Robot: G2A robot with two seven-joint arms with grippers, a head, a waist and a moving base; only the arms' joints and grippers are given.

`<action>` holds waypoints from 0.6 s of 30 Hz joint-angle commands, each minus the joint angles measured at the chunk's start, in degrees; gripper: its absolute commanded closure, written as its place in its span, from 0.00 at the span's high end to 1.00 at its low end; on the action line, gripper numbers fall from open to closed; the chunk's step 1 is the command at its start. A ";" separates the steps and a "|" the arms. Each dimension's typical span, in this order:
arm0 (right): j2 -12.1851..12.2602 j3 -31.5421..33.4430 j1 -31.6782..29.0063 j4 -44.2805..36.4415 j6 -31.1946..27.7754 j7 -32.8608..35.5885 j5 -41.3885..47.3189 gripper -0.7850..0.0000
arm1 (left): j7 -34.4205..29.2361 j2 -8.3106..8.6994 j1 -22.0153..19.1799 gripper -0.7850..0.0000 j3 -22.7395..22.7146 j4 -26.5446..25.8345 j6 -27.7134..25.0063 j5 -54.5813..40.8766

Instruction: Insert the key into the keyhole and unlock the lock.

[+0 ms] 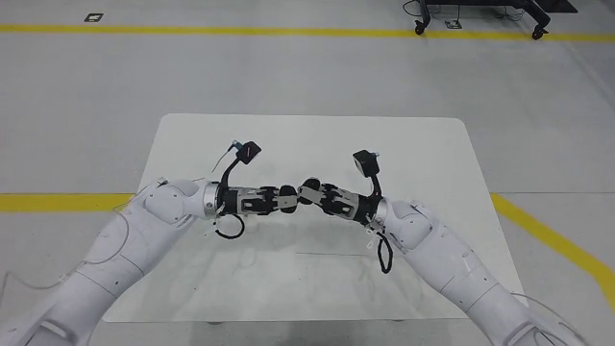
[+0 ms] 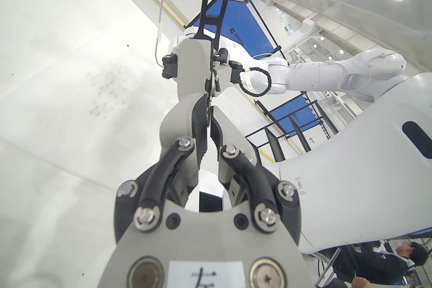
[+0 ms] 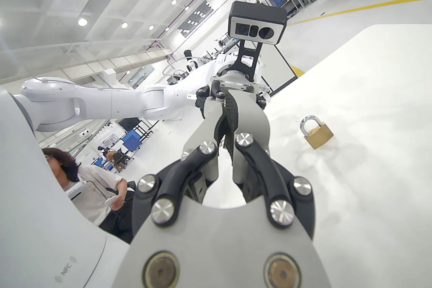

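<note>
Where the arms meet: above the middle of the white table [image 1: 404,154], one arm coming in from each side, grippers tip to tip.
left gripper [image 2: 208,110]: fingers pinched almost together, only a sliver of gap between the black ribbed pads [image 2: 201,115]; a thin metal piece runs up that gap.
key [image 2: 212,87]: that thin metal piece, seen edge-on with a jagged outline; its lower part sits in the left gripper's pads and its upper part reaches in among the other gripper's fingertips. Held in the air, clear of the table.
right gripper [image 3: 228,124]: fingers drawn in tight, ribbed pads pressed together, tips against the left's; it looks clamped on the key's far end, but the key itself is hard to make out from this wrist.
top view: left gripper [image 1: 288,195] and right gripper [image 1: 307,190] form one line, touching or all but.
padlock [image 3: 317,133]: brass body, silver shackle seated in the body, lying flat on the table off to one side of the joined grippers. Neither gripper touches it.
padlock keyhole: cannot tell where it faces.
</note>
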 commanded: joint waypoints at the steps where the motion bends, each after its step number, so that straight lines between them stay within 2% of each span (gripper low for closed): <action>1: -0.07 0.12 -0.07 -0.05 0.00 -0.11 -0.29 0.00 | 0.30 0.18 -0.39 0.00 0.52 0.36 -0.30 0.34; 12: -0.06 1.29 -1.16 -0.43 -0.53 0.02 -1.30 0.00 | 2.16 1.02 -1.28 0.00 1.56 1.57 -2.16 -0.84; 13: -0.04 1.40 -1.25 -0.45 -0.40 0.10 -1.41 0.03 | 2.23 1.10 -1.31 0.00 1.68 1.46 -2.23 -0.91; 14: -0.04 1.48 -1.33 -0.57 -0.33 0.16 -1.45 0.19 | 2.32 1.18 -1.32 0.00 1.79 1.39 -2.32 -0.99; 15: -0.04 1.54 -1.41 -0.66 -0.27 0.25 -1.50 0.27 | 2.41 1.26 -1.33 0.00 1.89 1.36 -2.41 -1.08; 17: -0.05 1.63 -1.57 -0.90 -0.13 0.38 -1.55 0.36 | 2.56 1.38 -1.30 0.00 2.09 1.31 -2.55 -1.61; 18: -0.06 1.68 -1.65 -1.03 -0.05 0.42 -1.57 0.44 | 2.65 1.44 -1.32 0.00 2.16 1.29 -2.64 -1.81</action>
